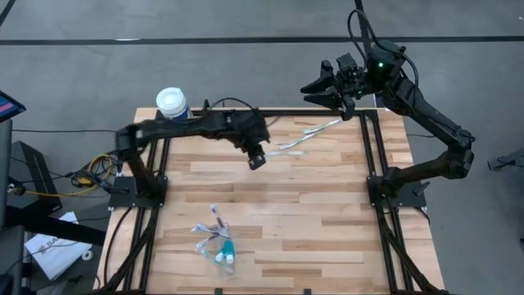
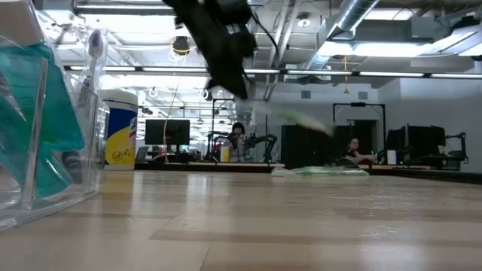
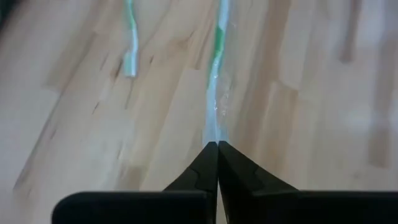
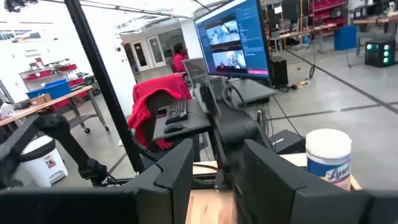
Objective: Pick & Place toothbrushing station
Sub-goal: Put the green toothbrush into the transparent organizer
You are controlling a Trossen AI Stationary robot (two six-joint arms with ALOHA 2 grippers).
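Sitting nearest the front table edge, the clear plastic holder (image 1: pixel 214 239) lies with teal-and-white tubes (image 1: pixel 227 248) and a purple toothbrush (image 1: pixel 216 215) in and around it; low view shows the holder (image 2: pixel 30 135) close up at left. Mid-table, the left gripper (image 1: pixel 257 160) hangs above the wood, fingers clenched together; in its wrist view the fingertips (image 3: pixel 217 149) pinch the end of a pale green toothbrush in clear wrap (image 3: pixel 216 74). A second green toothbrush (image 3: pixel 130 37) lies beside it, apart. High view shows these brushes (image 1: pixel 307 135) toward the far right of the table. White-lidded canister (image 1: pixel 172 103) stands at the far left corner. Right gripper (image 1: pixel 348 90) is raised past the far edge, fingers apart, holding nothing visible. Monitor (image 4: pixel 233 37) and a red cloth over a chair (image 4: pixel 158 93) are in the room behind.
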